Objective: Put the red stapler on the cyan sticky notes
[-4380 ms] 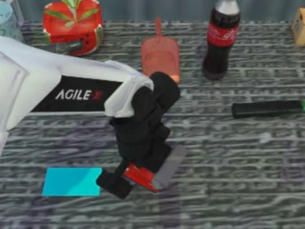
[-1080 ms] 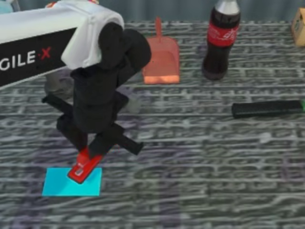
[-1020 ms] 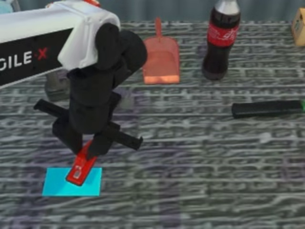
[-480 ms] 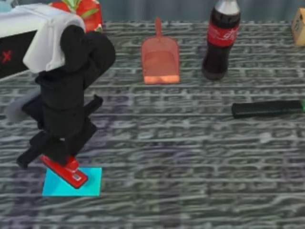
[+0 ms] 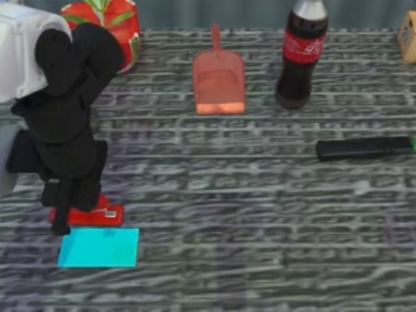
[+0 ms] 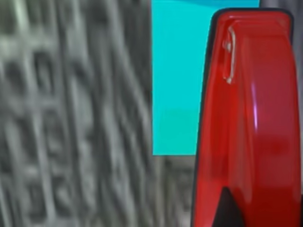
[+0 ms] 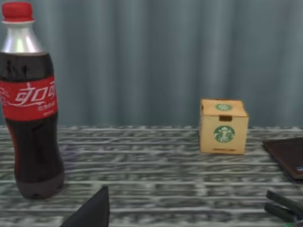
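Glossy red stapler lies level just beyond the flat cyan sticky notes far edge, not on them.

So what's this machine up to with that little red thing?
The left arm's claw holds a red stapler, which sits just beyond the far edge of the cyan sticky notes near the table's left side, so it isn't on the pad yet. The other arm is out of the top view, parked. A pink scoop, a cola bottle and a thick black thing with a green end sit untouched farther off.
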